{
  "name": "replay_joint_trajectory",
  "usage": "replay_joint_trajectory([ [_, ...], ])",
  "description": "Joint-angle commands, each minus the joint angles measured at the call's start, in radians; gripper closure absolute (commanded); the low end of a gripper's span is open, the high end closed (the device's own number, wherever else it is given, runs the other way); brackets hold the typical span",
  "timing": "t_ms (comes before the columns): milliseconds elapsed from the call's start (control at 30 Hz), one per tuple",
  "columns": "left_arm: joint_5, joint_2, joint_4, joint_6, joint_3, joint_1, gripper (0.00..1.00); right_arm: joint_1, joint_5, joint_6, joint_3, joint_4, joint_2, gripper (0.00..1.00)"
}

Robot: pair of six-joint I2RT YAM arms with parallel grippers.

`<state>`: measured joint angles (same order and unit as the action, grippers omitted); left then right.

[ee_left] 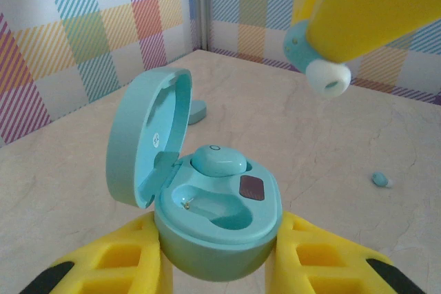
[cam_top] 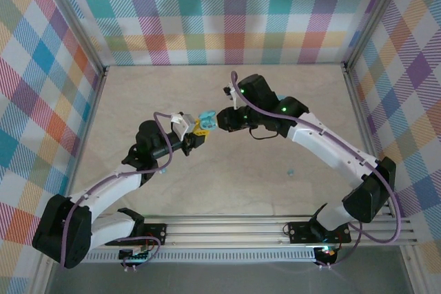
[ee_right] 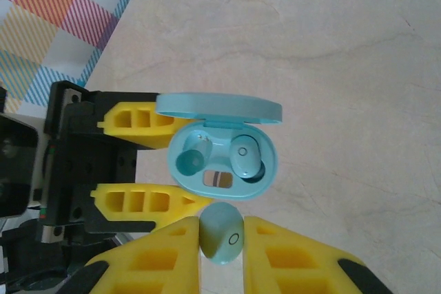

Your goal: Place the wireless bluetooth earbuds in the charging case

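My left gripper [ee_left: 219, 256] is shut on the body of the light-blue charging case [ee_left: 217, 222], which it holds up with the lid open. One earbud [ee_left: 217, 160] sits in the far socket; the near socket [ee_left: 222, 209] holds nothing. My right gripper [ee_right: 222, 242] is shut on a second earbud [ee_right: 222, 235], just short of the case [ee_right: 220, 163] and apart from it. From the left wrist view that earbud [ee_left: 322, 70] hangs above and to the right of the case, white tip down. From above, both grippers meet at the case [cam_top: 206, 120] mid-table.
A loose earbud [cam_top: 291, 171] lies on the table to the right, also seen from the left wrist [ee_left: 380, 180]. Another closed light-blue case [ee_left: 198, 110] lies behind the open lid. Checked cloth walls [cam_top: 220, 12] enclose the table on three sides.
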<state>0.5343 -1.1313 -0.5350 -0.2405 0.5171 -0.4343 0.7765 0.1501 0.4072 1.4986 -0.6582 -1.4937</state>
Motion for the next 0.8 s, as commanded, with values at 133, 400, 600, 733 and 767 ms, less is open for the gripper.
replay_joint_trajectory([
  [133,0.026,-0.011,-0.062,-0.004,0.021,-0.015,0.95,0.03,-0.004,0.012,0.04,0.024,-0.033,0.8],
  [400,0.018,-0.006,-0.061,-0.012,0.018,-0.023,0.96,0.034,-0.017,-0.024,0.102,-0.014,-0.104,0.79],
  [600,0.018,-0.008,-0.052,-0.017,0.029,-0.026,0.96,0.037,-0.016,-0.024,0.112,-0.023,-0.125,0.79],
  [733,0.019,-0.014,-0.056,-0.019,0.033,-0.029,0.96,0.038,-0.007,-0.024,0.114,-0.021,-0.136,0.78],
  [767,0.02,-0.015,-0.057,-0.019,0.034,-0.03,0.96,0.038,-0.01,-0.024,0.114,-0.021,-0.139,0.78],
])
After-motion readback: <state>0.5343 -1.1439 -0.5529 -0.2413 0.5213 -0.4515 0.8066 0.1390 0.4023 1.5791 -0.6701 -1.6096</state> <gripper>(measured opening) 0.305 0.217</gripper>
